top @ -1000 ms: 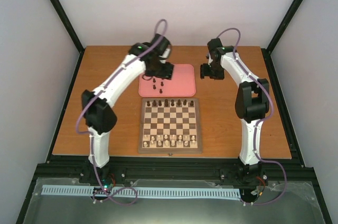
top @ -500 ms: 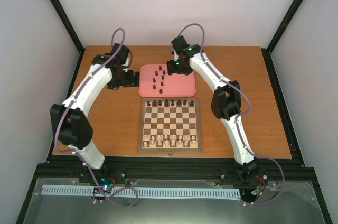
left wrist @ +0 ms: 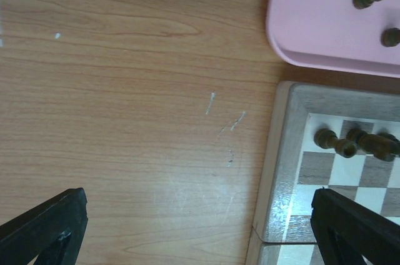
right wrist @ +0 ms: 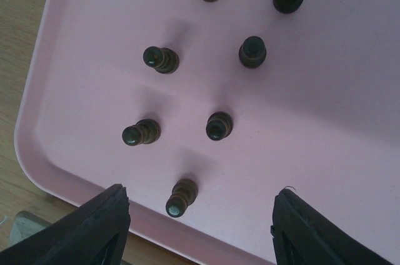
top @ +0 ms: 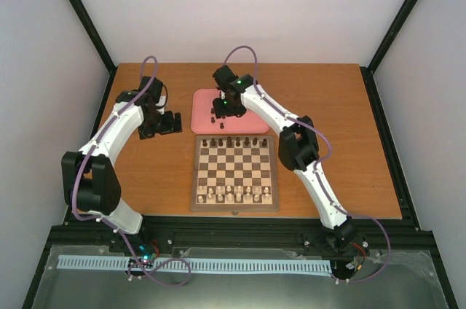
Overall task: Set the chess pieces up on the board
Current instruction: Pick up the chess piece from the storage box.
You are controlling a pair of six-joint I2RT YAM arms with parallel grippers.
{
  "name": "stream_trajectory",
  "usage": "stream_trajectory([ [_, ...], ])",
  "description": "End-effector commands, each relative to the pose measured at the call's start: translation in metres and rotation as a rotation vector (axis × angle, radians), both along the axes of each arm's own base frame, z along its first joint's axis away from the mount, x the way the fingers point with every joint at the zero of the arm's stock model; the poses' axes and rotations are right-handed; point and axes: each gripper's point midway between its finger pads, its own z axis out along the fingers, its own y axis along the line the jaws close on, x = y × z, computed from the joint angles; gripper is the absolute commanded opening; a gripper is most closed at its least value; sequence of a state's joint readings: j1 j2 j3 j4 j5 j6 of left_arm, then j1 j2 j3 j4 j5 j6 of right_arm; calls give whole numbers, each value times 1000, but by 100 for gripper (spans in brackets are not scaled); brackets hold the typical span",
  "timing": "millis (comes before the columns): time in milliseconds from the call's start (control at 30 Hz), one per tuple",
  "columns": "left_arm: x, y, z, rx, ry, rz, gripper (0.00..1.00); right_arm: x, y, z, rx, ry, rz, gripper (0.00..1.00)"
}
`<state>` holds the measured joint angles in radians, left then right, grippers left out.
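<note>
Top view high, facing down, wrist views close overhead, both sharing pink tray (right wrist: pixel 325 121), left also board (left wrist: pixel 282 171)

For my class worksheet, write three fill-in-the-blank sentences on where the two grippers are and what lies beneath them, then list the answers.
1. The right gripper hangs above the ____ tray.
2. The right wrist view shows ____ dark pieces standing on it.
3. The left gripper, over bare table, has its jaws ____.
Missing words: pink; seven; open.

Both arms elbows-out, left claw (left wrist: pixel 200 234) wide apart, right claw (right wrist: pixel 200 227) somewhat narrower, both empty.
</note>
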<state>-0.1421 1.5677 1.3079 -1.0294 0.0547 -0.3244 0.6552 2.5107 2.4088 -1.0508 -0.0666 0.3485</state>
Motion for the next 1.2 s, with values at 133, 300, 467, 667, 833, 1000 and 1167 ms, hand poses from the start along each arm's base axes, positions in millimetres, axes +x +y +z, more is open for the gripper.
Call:
stream_trajectory([
  [133, 11, -11, 9, -58, -63, -39, 100, -16, 6, -24, -71, 26, 10, 58],
  [300, 10, -11, 7, -62, -58, -40, 100, -29, 9, -39, -99, 64, 37, 57],
  [467, 8, -10, 5, -57, -53, -41, 100, -27, 10, -43, -102, 55, 33, 48],
  [667, 9, -10, 4, -55, -50, -43, 100, -28, 10, -46, -105, 61, 33, 41],
  [833, 10, -12, 3, -62, -47, -47, 100, -28, 10, -48, -104, 65, 38, 35],
  [1000, 10, -13, 1, -66, -42, -49, 100, -29, 10, -48, -109, 68, 40, 23],
  [1167, 10, -13, -1, -67, -36, -48, 100, -30, 10, -46, -107, 69, 46, 11],
])
